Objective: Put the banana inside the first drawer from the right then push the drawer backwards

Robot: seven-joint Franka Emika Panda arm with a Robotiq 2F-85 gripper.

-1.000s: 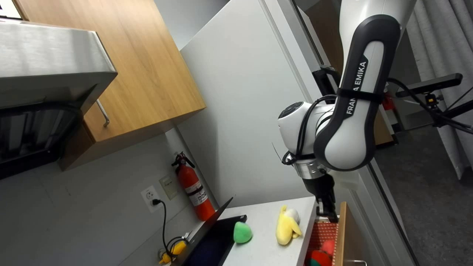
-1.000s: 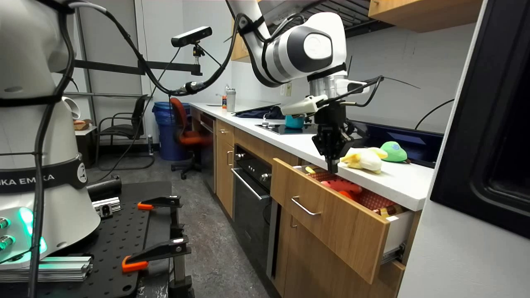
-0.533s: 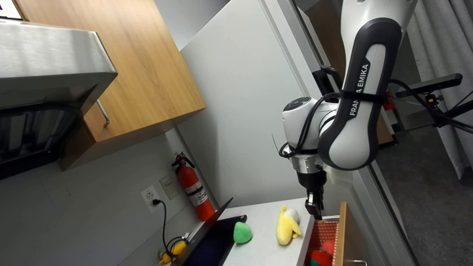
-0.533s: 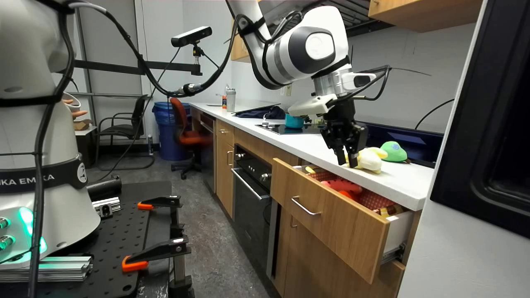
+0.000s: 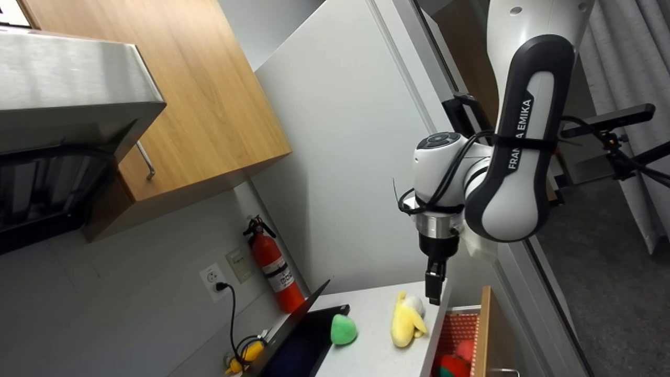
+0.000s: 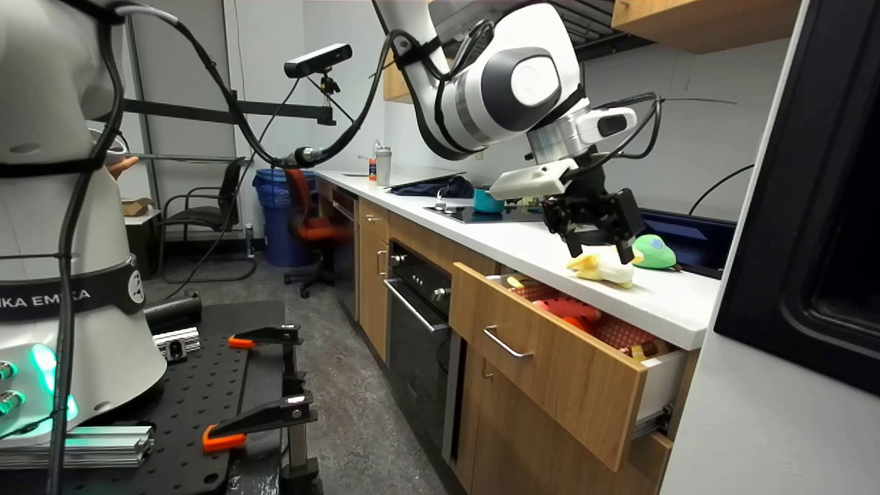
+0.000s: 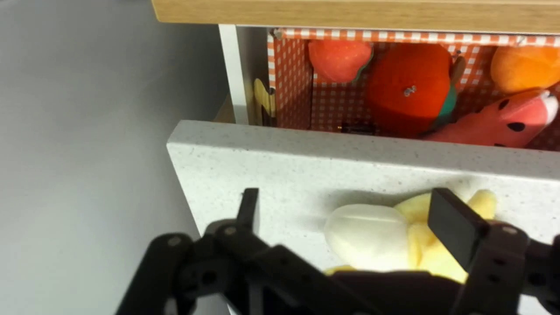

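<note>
The banana [image 7: 433,249], a soft yellow toy with a white tip, lies on the white countertop close to its front edge, visible in both exterior views. Above it my gripper [image 6: 599,253] hangs with its jaws wide apart and nothing held. In the wrist view the white tip shows between the fingers, while the right finger [image 7: 455,227] covers part of the yellow body. The wooden-fronted first drawer from the right [image 6: 543,357] stands pulled out below the counter; it has a red checked lining and holds soft toys.
Inside the drawer are a red toy [image 7: 409,87], an orange one [image 7: 525,68] and a pink one [image 7: 494,122]. A green toy [image 5: 343,330] sits behind the banana, before a dark open case [image 5: 314,335]. A grey wall [image 7: 87,175] borders the counter's end.
My gripper has moved from above the open drawer back over the countertop to the banana, and its jaws have gone from shut to wide apart. Banana and drawer have stayed put.
</note>
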